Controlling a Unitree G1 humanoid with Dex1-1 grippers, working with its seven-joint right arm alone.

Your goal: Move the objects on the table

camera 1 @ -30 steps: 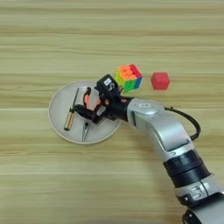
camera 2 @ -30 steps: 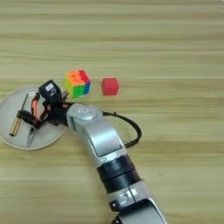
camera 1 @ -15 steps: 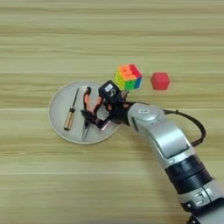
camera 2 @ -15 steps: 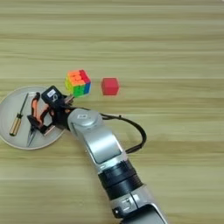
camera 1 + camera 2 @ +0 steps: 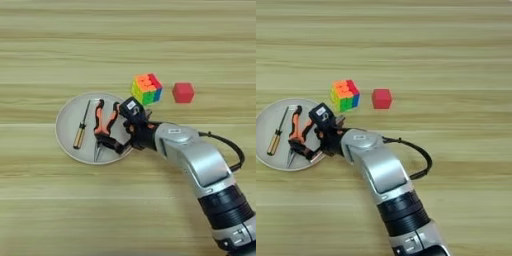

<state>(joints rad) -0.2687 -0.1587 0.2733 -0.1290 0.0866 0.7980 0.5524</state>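
- The right arm enters from the lower right corner of the frame and runs diagonally up and left, its silver forearm bent at a rounded joint just right of the round grey plate.
- A black cable loops out from the forearm's right side and back in.
- The gripper sits at the plate's right rim, just left of frame centre, its black fingers pointing left over the plate.
- The two fingers look spread apart, one of them low by the pliers' joint; whether they press on the pliers or only lie against them I cannot tell.
- The orange-handled pliers lie on the right half of the plate, handles toward the top, metal nose pointing down toward the plate's lower rim.
- The thin screwdriver lies on the plate left of the pliers, amber handle low, shaft angled up and slightly right.
- The multicolour puzzle cube rests on the table above and right of the gripper, off the plate.
- The small red cube sits just right of the puzzle cube, a clear gap between them.
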